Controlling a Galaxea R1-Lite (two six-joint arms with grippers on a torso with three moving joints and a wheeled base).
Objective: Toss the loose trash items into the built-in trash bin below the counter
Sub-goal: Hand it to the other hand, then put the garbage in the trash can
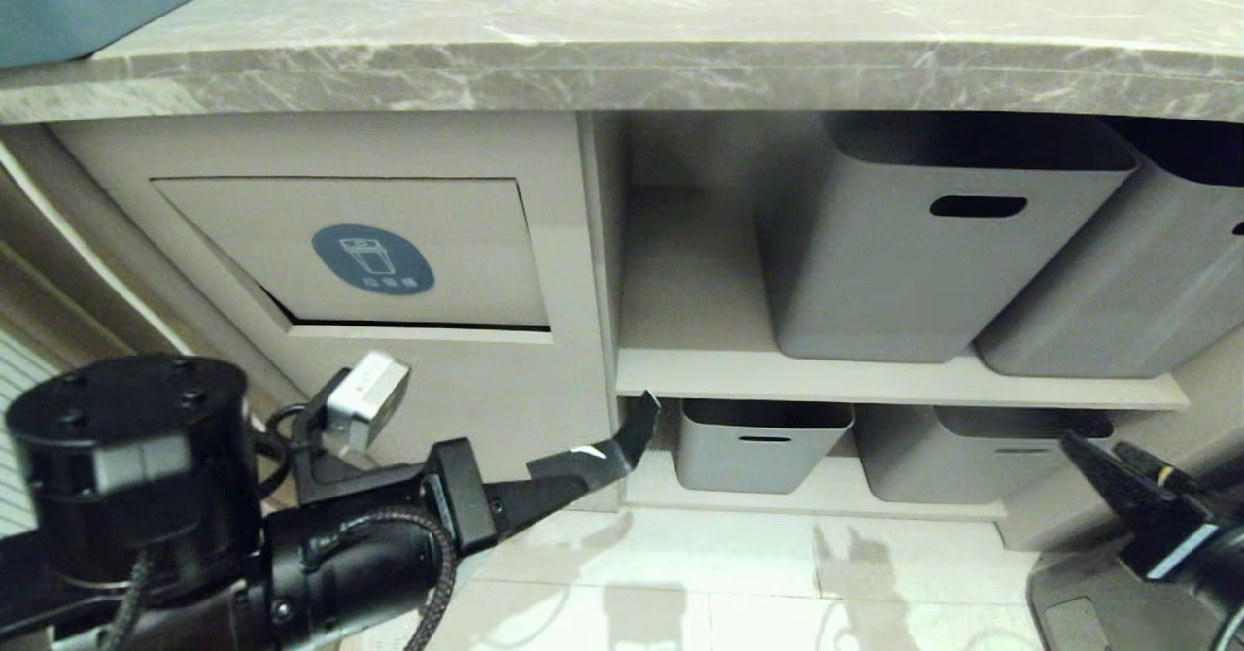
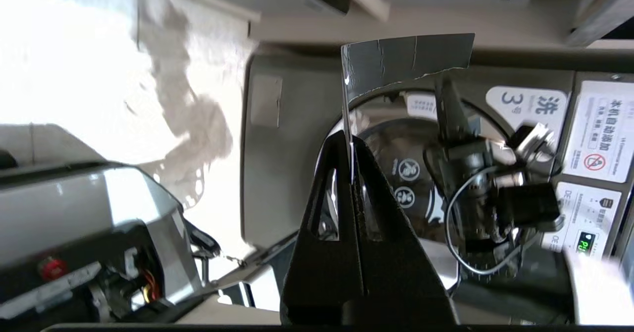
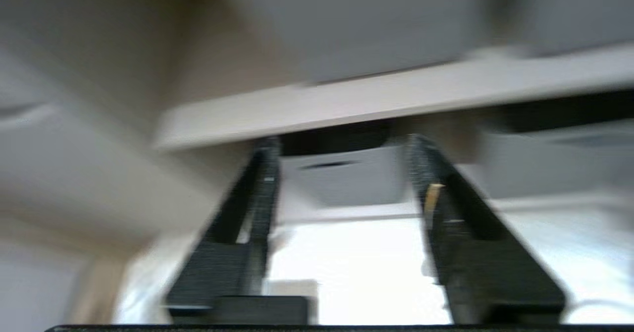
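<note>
Left claw (image 1: 622,449) pinches a thin, creased black wrapper (image 1: 637,432) below the beige flap (image 1: 389,253); right claw (image 3: 342,173) gapes empty.

The right wrist view is smeared with motion blur: beyond the right gripper (image 3: 342,173) a grey tub (image 3: 346,178) and the shelf (image 3: 346,104) above it show only as soft shapes. A small tan speck (image 3: 432,195) on one finger is too blurred to identify. In the head view, the right gripper (image 1: 1103,449) is partly cut off at the frame's corner.
</note>
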